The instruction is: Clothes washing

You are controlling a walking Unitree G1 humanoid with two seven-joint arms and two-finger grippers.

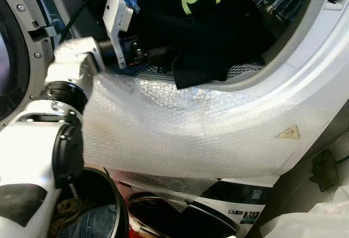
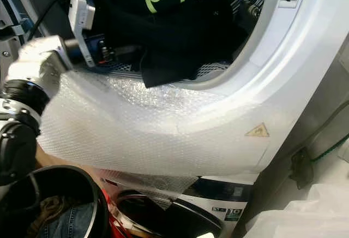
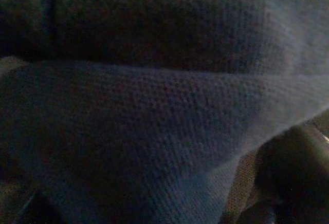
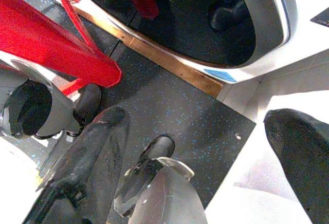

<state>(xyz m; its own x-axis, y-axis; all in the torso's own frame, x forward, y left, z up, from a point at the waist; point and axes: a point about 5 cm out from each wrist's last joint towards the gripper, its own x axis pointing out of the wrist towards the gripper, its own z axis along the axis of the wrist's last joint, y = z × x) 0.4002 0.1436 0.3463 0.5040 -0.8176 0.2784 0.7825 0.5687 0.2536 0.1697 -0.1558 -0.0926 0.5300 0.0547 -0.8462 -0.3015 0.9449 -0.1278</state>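
Both head views are evenly lit and fairly sharp; the bubble wrap (image 1: 180, 134) over the white washer front (image 1: 322, 79) catches soft glare, and the black garment (image 1: 212, 36) in the drum reads as a near-featureless dark mass; the near arm at the lower left edge is soft and stretched by the lens; the left wrist view is very dim, grainy and out of focus on dark knit fabric (image 3: 154, 116); the right wrist view is bright, its speckled floor (image 4: 180, 106) crisp, while the close black fingers (image 4: 92, 157) are blurred.
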